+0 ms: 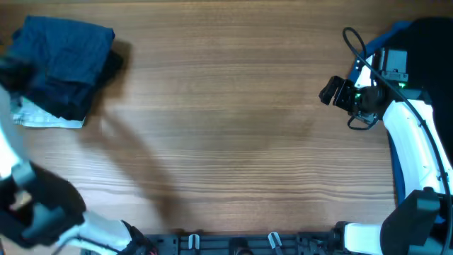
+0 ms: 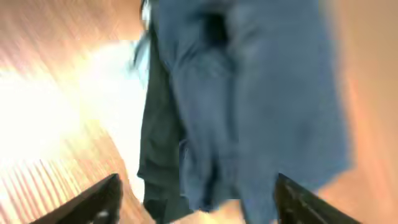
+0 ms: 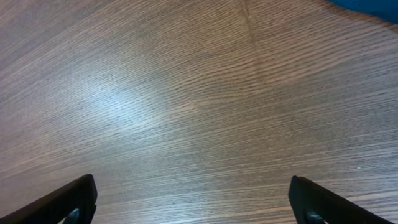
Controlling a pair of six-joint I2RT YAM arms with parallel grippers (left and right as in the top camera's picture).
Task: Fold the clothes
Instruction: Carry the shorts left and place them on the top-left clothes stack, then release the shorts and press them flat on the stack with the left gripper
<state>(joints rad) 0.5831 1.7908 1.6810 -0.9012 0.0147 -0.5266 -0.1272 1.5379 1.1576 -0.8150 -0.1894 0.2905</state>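
Presently: the clothes [image 1: 64, 71] lie as one stack at the far left corner of the worktop [image 1: 233, 134]. A navy piece [image 1: 67, 46] is on top, a darker layer [image 1: 67, 99] sits under it, and a pale grey-white piece [image 1: 46, 119] shows at the near edge of the stack.

Left jaws: spread wide. Their fingertips [image 2: 102, 200] sit at the lower corners of the left wrist view, with navy cloth hanging just beyond them. The view is blurred, but no fabric looks pinched between them.

Right jaws: spread wide over bare wood near the right edge, well apart from the stack, and holding nothing. Their fingertips [image 3: 74, 199] frame only grain.

Judgement: the step in hand is closing the left jaws to take hold of the navy piece on the stack.

How to do it well:
- Close the left jaws fully before lifting, so the cloth stays between the fingers.
- Lift straight up. Do not sweep across the top, because a sideways drag would slide the navy piece off the layers beneath.
- Check the overhead view afterwards. The top piece sits slightly askew, with the darker layer sticking out past it on the right, and a light nudge may square it.
- Keep the right arm parked, as nothing lies within its reach.
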